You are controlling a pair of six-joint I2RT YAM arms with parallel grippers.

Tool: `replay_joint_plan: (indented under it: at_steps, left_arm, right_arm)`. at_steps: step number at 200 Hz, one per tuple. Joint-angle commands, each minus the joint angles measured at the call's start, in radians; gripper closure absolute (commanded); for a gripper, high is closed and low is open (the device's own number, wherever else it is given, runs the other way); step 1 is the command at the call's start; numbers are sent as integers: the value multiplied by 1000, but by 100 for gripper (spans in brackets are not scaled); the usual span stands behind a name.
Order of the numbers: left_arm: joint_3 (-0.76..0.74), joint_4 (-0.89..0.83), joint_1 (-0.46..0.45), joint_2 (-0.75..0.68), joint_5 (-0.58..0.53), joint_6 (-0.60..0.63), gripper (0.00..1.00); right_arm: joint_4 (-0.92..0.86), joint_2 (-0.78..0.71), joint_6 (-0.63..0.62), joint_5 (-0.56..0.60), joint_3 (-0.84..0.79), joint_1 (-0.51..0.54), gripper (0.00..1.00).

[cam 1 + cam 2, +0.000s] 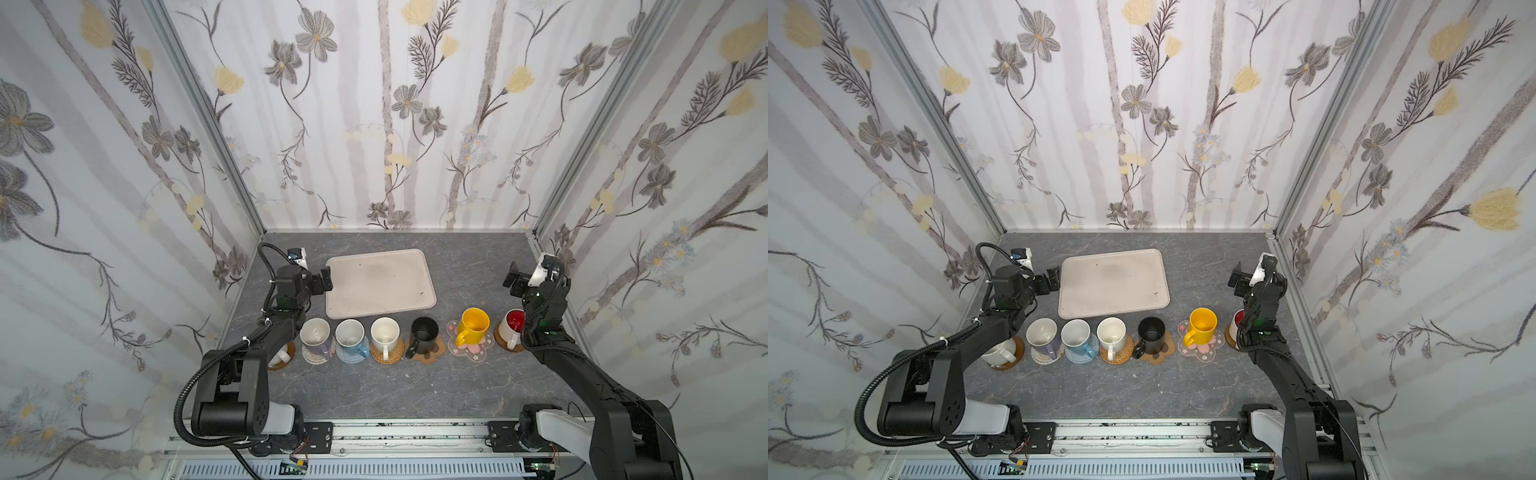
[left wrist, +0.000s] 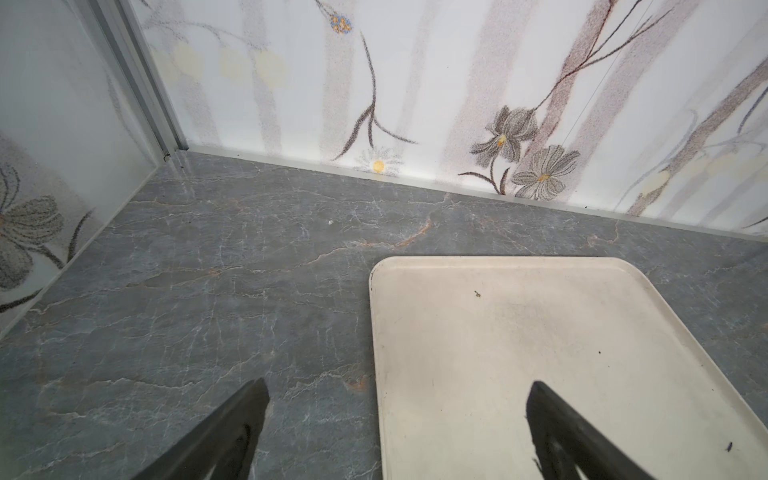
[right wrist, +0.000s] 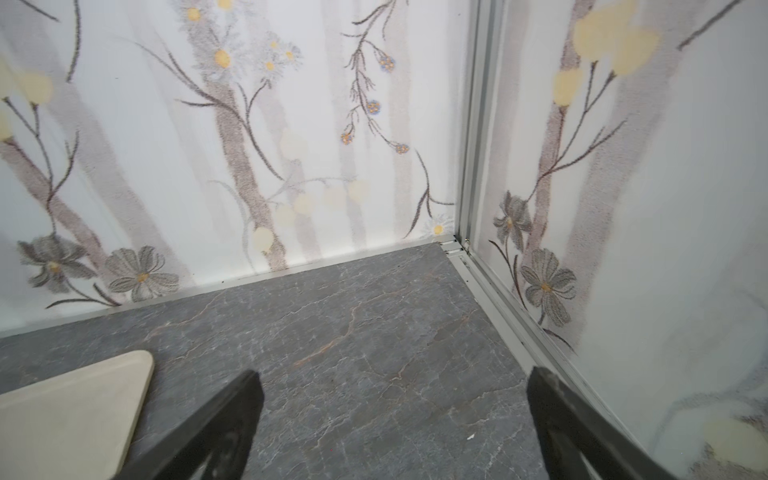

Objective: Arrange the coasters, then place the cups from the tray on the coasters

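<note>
The tray [image 1: 380, 286] lies at the back middle of the counter [image 1: 374, 386]. The seven cups stand off it, in one row in front of it. Each is upright on its own coaster, with the handle turned more or less to the front.

From the left of both top views the row is:
- a cream mug [image 1: 996, 354], half hidden under the left arm, on a brown wooden disc [image 1: 1018, 345]
- the lavender mug [image 1: 315, 334] on the beige woven coaster [image 1: 307, 358]
- the light blue mug [image 1: 351, 334] on the blue crochet coaster [image 1: 347, 358]
- a second cream mug [image 1: 384, 332] on the round rattan coaster [image 1: 398, 351]
- the black mug [image 1: 424, 332] on the paw-shaped coaster [image 1: 434, 353]
- the yellow mug [image 1: 473, 325] on the pink blossom coaster [image 1: 478, 352]
- the white mug with red inside [image 1: 513, 326], partly behind the right arm, on another wooden disc [image 1: 518, 349]

The left end effector [image 1: 326, 279] is wide open and holds nothing. It hangs at the left edge of the tray (in the left wrist view one finger is over the bare counter and the other over the tray).

The right end effector [image 1: 513, 278] is also wide open and holds nothing. It is above the counter near the right wall [image 1: 623, 249], well apart from the tray and behind the white mug with red inside.
</note>
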Motion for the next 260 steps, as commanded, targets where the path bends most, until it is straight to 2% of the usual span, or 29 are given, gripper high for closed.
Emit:
replay_joint_plan:
  at_steps: [1, 31, 46, 81, 109, 133, 171, 209, 260]
  left_arm:
    - [-56, 196, 10, -11, 56, 45, 0]
    - [-24, 202, 14, 68, 110, 47, 0]
    - [-5, 194, 22, 113, 123, 46, 0]
    - [-2, 205, 69, 127, 173, 27, 0]
    - [-46, 214, 71, 137, 157, 59, 0]
    - [-50, 245, 71, 177, 199, 55, 0]
    - [-75, 316, 71, 216, 213, 65, 0]
    - [-80, 331, 79, 219, 226, 59, 0]
    - [-168, 442, 60, 171, 200, 78, 0]
  right_arm:
    - [135, 22, 38, -30, -20, -25, 0]
    - [202, 74, 70, -6, -55, -54, 0]
    - [160, 71, 78, -14, -40, -66, 0]
    - [127, 67, 84, -59, -44, -87, 0]
    - [131, 77, 99, -46, -59, -89, 0]
    - [125, 94, 96, -69, -49, -90, 0]
    - [234, 105, 98, -64, -119, -90, 0]
    - [287, 135, 94, -82, -143, -90, 0]
    - [374, 118, 68, -136, -195, -86, 0]
